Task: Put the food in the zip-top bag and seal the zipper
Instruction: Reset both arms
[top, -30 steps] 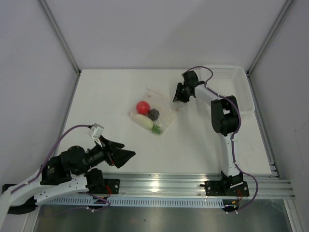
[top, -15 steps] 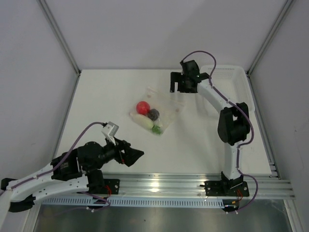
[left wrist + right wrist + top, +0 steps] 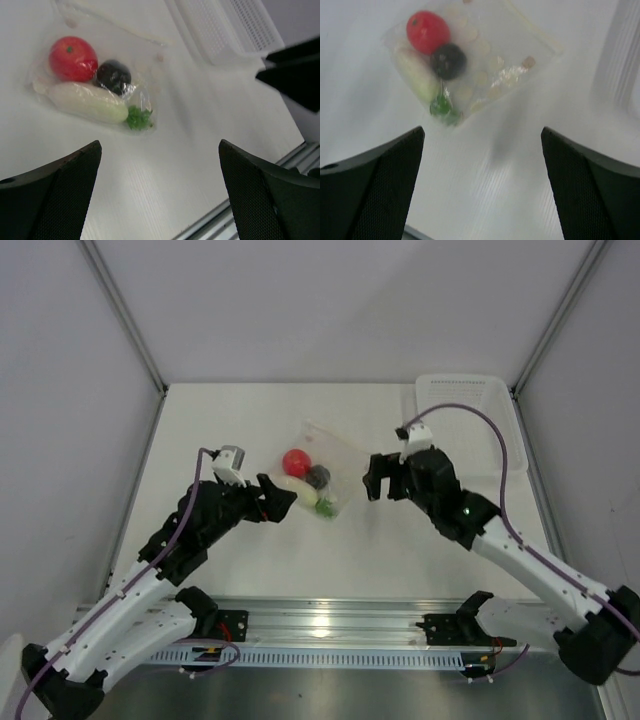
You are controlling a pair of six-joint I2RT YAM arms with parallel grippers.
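The clear zip-top bag (image 3: 326, 466) lies flat mid-table. The food shows through its plastic: a red tomato (image 3: 295, 462), a dark ball (image 3: 318, 477) and a white radish (image 3: 298, 490) with green leaves (image 3: 324, 508). The zipper (image 3: 125, 30) is a faint strip along the bag's far edge; I cannot tell whether it is pressed together. My left gripper (image 3: 278, 498) hangs open just left of the bag, empty. My right gripper (image 3: 378, 480) hangs open just right of it, empty. Both wrist views show the bag (image 3: 495, 60) (image 3: 145, 65) ahead of the open jaws.
A white ribbed basket (image 3: 470, 400) stands at the back right, also in the left wrist view (image 3: 230, 27). Grey walls close the table on three sides. The aluminium rail (image 3: 330, 625) runs along the near edge.
The left arm swung up from the near left corner to the bag's left side. The right arm drew back from the bag's far edge to its right side, jaws now wide.
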